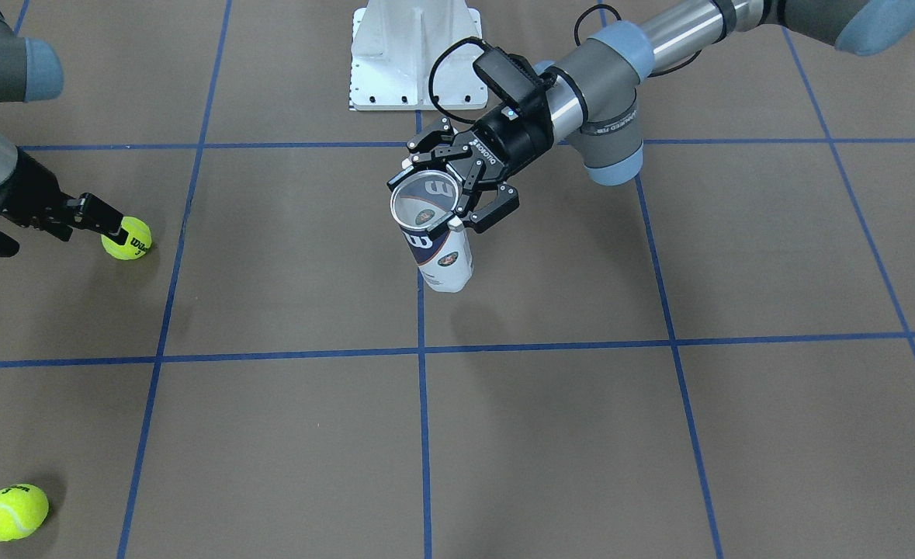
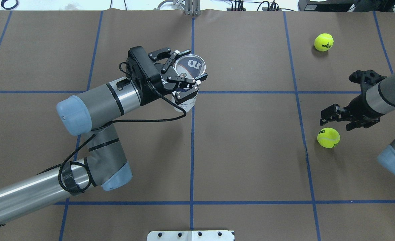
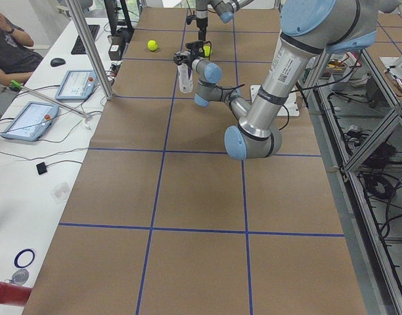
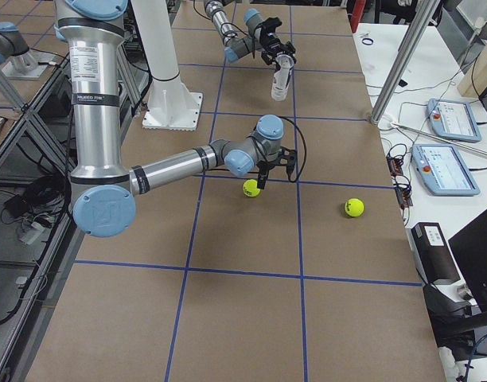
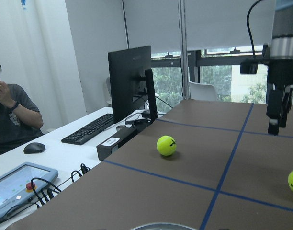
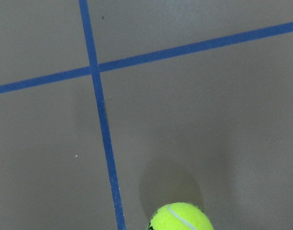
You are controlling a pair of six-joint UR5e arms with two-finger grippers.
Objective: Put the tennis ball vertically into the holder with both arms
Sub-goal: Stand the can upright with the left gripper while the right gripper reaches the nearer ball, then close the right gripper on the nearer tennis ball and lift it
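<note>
My left gripper (image 2: 184,75) is clamped on the rim of the holder (image 1: 441,260), upright near mid-table, mouth up and apparently empty, while my right gripper (image 2: 338,119), jaws apart, hovers just beside an ungrasped tennis ball (image 2: 328,137), so pickup and insertion are left.

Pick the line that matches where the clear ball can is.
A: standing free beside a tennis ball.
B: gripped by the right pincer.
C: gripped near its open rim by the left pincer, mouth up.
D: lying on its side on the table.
C: the left pincer is closed around the holder just under its open mouth, which faces up.
</note>
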